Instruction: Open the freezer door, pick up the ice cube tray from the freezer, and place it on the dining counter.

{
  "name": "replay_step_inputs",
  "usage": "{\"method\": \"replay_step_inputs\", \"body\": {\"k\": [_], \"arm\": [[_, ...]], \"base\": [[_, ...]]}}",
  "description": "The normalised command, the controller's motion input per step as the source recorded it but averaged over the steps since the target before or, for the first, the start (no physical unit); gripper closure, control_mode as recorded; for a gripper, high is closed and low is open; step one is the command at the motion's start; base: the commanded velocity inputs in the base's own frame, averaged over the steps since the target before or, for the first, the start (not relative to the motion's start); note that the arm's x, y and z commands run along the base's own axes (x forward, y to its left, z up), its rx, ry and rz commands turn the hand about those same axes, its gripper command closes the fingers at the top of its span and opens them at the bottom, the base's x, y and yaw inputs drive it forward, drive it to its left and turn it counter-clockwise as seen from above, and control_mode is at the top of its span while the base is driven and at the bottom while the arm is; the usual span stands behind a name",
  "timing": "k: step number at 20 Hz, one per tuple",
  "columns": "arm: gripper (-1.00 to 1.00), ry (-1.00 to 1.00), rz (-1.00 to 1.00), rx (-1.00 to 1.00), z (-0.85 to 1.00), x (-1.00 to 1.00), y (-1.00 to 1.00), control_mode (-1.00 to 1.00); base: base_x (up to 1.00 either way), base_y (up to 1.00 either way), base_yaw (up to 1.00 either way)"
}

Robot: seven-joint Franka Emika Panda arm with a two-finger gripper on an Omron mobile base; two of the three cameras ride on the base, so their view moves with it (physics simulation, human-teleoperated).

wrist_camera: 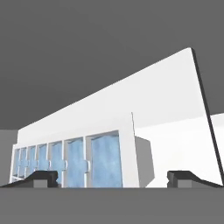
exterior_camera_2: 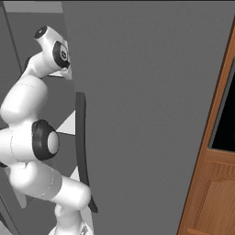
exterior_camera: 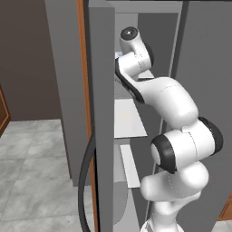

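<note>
Pale blue ice cube tray (wrist_camera: 72, 162) lies on a white shelf (wrist_camera: 166, 109) at lower left of our hand view. Our gripper (wrist_camera: 114, 177) is spread wide short of it; light, stiff, probably slippery, so we'd pinch its long walls.

Flat, even rendered light, soft shading without glare, edges slightly jagged, all 3 views sharp.
</note>
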Motion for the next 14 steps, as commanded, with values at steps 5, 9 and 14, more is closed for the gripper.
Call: {"method": "replay_step_inputs", "body": {"k": [5,9,14], "arm": [[-1.00,0.00,0.00,0.00,-0.04,0.37,0.00,-1.00],[-1.00,0.00,0.00,0.00,-0.05,0.30,0.00,-1.00],[1.00,0.00,0.00,0.00,-0.09,0.18,0.00,-1.00]], "base": [[0.00,0.00,0.00],[0.00,0.00,0.00],[0.00,0.00,0.00]]}}
